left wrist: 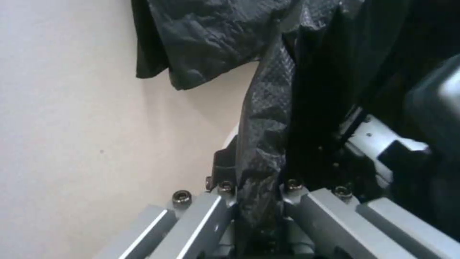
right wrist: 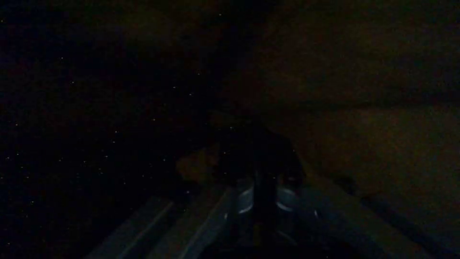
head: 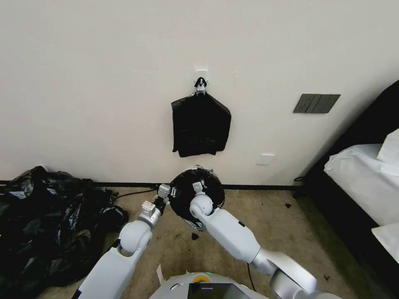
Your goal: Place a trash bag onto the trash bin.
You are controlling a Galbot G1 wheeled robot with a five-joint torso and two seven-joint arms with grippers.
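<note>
Glossy black plastic trash bag (head: 195, 195) covers the round bin's mouth at centre frame, below a folded black bundle (head: 201, 126) hanging on the wall. Left gripper (left wrist: 256, 201) pinches the bag's edge between narrow jaws. Right gripper (head: 198, 187) sits inside the bag; its jaws cannot be made out.

Both arms reach forward, left claw (left wrist: 258, 201) pinched closed, right claw (head: 198, 187) beside it, its fingers unreadable.
</note>
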